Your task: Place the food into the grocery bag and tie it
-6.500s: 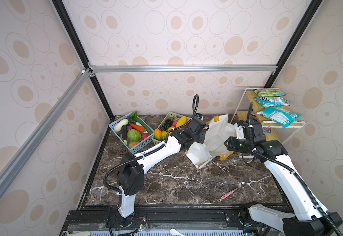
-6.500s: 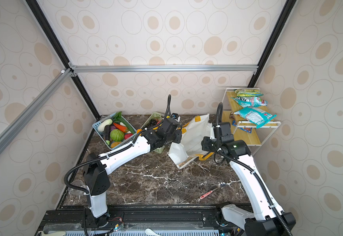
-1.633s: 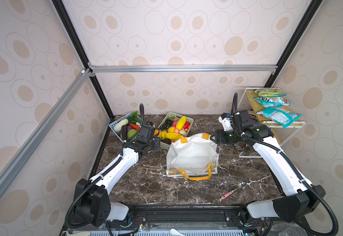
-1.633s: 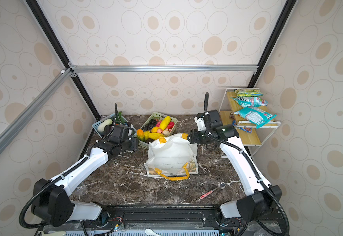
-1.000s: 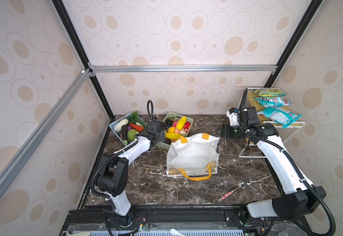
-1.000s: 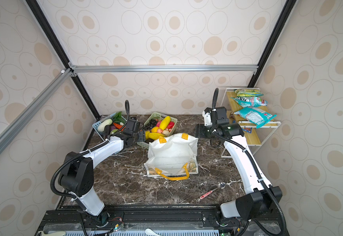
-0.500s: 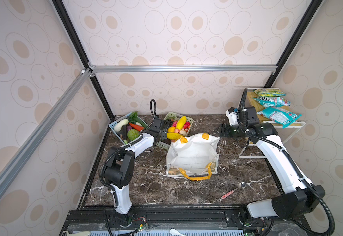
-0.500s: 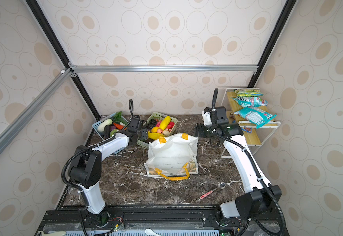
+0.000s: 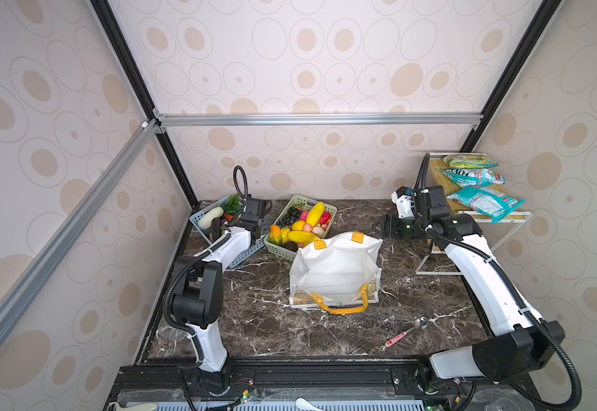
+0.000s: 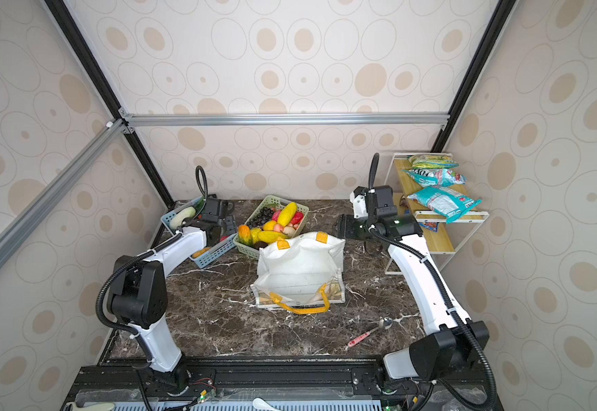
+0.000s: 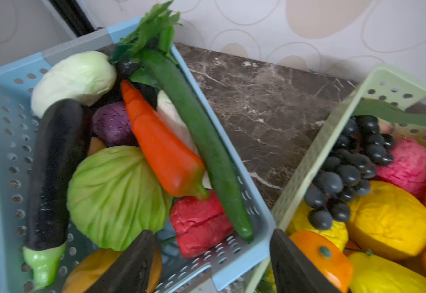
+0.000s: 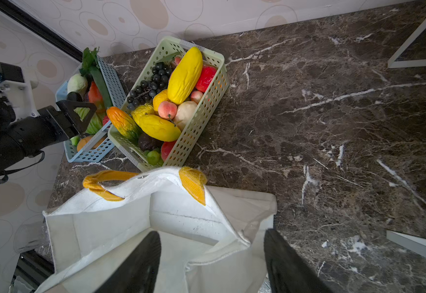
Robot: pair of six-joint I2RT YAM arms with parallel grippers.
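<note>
The white grocery bag [image 9: 336, 270] [image 10: 300, 270] stands open mid-table, yellow handles out. Food fills two baskets behind it. In the blue basket [image 11: 242, 256] lie an orange carrot [image 11: 161, 147], a dark eggplant [image 11: 52, 172] and a green cabbage. The green basket [image 9: 330, 210] holds an orange-green gourd [image 12: 123, 121] and yellow pieces. Teal snack packets [image 9: 482, 201] lie on the shelf. My left gripper [image 11: 211, 256] hangs open over the blue basket's near corner, holding nothing. My right gripper [image 12: 211, 253] is open above the bag's [image 12: 156, 223] rim, empty.
A white wire shelf with wooden boards [image 9: 442, 245] stands at the right wall. A pink-handled spoon [image 9: 407, 332] lies on the marble near the front right. The walls close in behind both baskets.
My left arm has folded its elbow back and brought its gripper closer over the blue basket. The right gripper and the bag have hardly moved in the last second.
</note>
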